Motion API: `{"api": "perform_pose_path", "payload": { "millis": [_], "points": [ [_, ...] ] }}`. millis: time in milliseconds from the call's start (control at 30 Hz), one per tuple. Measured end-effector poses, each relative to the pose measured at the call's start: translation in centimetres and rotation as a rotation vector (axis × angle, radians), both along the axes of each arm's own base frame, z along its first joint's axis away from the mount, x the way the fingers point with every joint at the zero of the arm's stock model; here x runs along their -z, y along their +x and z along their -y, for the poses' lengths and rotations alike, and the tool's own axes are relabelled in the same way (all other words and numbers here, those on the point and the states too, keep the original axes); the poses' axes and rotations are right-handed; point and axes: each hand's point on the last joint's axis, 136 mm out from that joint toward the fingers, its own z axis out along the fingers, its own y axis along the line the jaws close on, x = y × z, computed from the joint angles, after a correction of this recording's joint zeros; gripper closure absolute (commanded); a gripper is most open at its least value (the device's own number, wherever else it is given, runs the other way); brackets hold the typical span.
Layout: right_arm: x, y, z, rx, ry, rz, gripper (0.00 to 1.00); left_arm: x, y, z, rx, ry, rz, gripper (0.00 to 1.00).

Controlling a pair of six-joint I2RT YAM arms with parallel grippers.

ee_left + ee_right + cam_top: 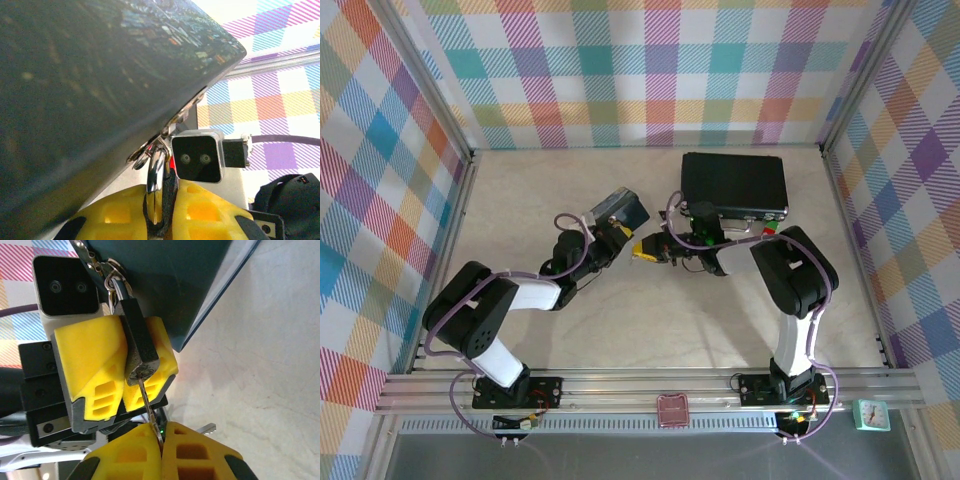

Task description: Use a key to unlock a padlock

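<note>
Over the middle of the worktop [650, 320], I see my left end effector [159, 200] clamped on the padlock [141, 347], whose shackle [117, 287] is apparently hooked to a clasp [95, 262] at the edge of the blue tin [190, 285]. My right end effector [161, 440] pinches the key [149, 407], whose blade sits in the keyhole [141, 375]. 1 black case [735, 185] lies beyond, at the back.

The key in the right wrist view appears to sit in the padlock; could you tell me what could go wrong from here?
1. The right pincer pinches the key near its tips, so turning may make it slip or bend.
2. Part of the key shows outside the padlock; if it is not fully seated, it may jam.
3. The left pincer clamps the padlock, whose shackle hangs from the box; twisting could tug the box.
</note>
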Motion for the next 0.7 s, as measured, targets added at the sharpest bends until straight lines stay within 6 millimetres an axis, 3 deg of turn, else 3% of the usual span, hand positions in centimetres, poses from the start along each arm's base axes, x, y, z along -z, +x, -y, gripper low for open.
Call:
{"api": "perform_pose_path", "payload": {
  "millis": [300, 500, 700],
  "points": [
    [-0.3, 0.5, -0.1, -0.002, 0.037, -0.118, 1.00, -0.1, 0.3, 0.0, -0.036, -0.011, 0.039, 1.00],
    [0.9, 1.4, 0.2, 0.052, 0.027, -0.119, 1.00, 1.4, 0.6, 0.7, -0.054, -0.050, 0.017, 1.00],
    [0.9, 1.8, 0.4, 0.100, 0.039, -0.077, 1.00, 1.2, 0.8, 0.8, -0.084, -0.089, 0.008, 1.00]
  ]
}}
